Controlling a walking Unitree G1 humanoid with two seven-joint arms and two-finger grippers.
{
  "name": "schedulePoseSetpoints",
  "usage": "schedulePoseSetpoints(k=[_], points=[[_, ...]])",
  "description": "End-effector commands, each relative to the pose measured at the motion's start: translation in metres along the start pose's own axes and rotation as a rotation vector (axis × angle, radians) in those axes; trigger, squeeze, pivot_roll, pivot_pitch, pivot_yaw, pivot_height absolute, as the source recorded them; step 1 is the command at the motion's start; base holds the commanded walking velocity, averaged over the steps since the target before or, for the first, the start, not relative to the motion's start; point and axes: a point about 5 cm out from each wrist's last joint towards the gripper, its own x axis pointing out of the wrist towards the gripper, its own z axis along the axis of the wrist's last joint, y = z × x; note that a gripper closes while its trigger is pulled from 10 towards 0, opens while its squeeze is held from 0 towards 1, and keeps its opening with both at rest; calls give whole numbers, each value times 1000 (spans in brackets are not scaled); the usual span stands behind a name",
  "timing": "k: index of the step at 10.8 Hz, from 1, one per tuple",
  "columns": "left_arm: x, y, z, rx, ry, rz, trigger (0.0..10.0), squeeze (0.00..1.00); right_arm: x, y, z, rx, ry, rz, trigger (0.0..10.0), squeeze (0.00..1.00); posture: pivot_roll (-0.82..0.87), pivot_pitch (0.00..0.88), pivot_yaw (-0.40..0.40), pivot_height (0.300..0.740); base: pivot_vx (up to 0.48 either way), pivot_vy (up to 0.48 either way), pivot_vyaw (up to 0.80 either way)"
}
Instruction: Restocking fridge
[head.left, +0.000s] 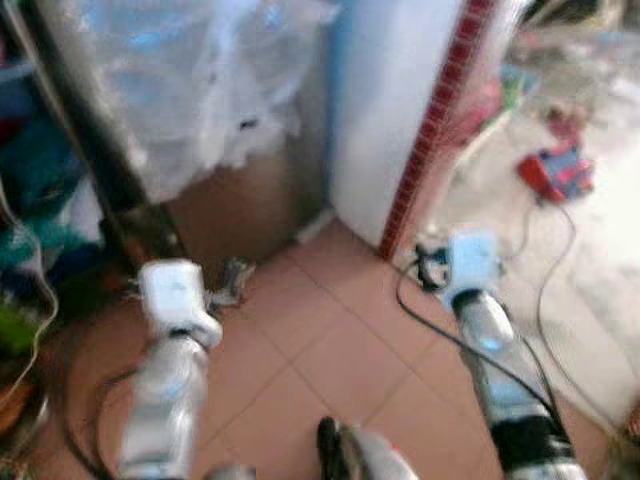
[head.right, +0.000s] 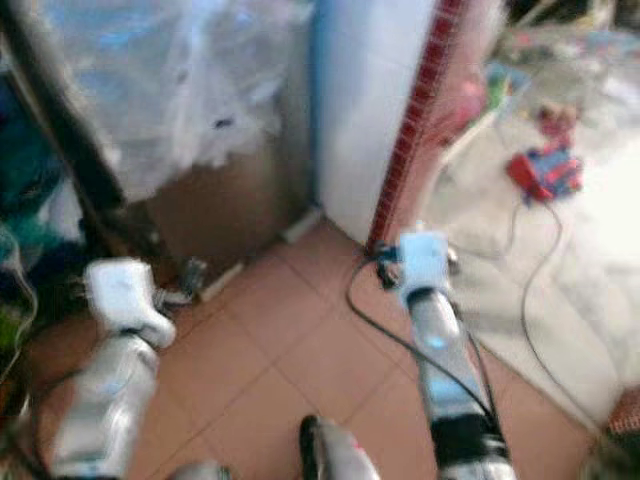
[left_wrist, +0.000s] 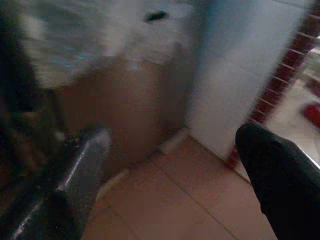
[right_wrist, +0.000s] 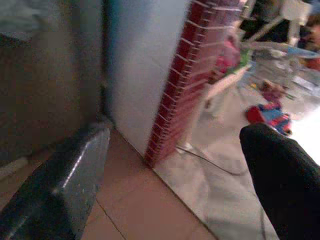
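— why are both arms out front with nothing in them?

— i'm walking, so i carry them low and forward over the tiled floor (head.left: 330, 360). my left tool (left_wrist: 165, 165) has its two fingers spread wide and holds nothing; my right tool (right_wrist: 175, 165) is spread the same way, also bare. i judge that's just a ready posture until i reach the fridge.

— where is the fridge, then?

— i can't say for sure. the pictures are blurred. ahead on my left stands a tall brownish cabinet-like thing (head.left: 240, 200) draped with clear plastic sheeting (head.left: 190, 70); it may be the fridge, but i can't tell. no stock to load is visible.

— how much room do you have?

— open tiles straight ahead. beside the draped thing is a pale wall (head.left: 390, 110) ending in a red brick-patterned edge (head.left: 435, 120), near my right arm. a black cable (head.left: 550, 280) trails across the floor to my right, toward a red toy (head.left: 555, 170); i judge it a snag risk for my feet.
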Motion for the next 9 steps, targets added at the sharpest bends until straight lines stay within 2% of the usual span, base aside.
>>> schedulePoseSetpoints(k=[1, 4, 9], points=[[-1, 6, -1, 9, 16, 22, 10000, 0, -1, 4, 4, 17, -12, 11, 10000, 275, 1, 142, -9, 740, 0, 476, -800], [-4, 2, -8, -6, 42, 10, 10000, 0, -8, 2, 1, 34, -7, 1, 10000, 275, -13, 120, -2, 740, 0, 472, -800], [2, 5, -7, -10, 34, 9, 10000, 0, -9, 4, 5, 40, -21, 16, 10000, 275, -17, 101, -10, 740, 0, 452, -800]])
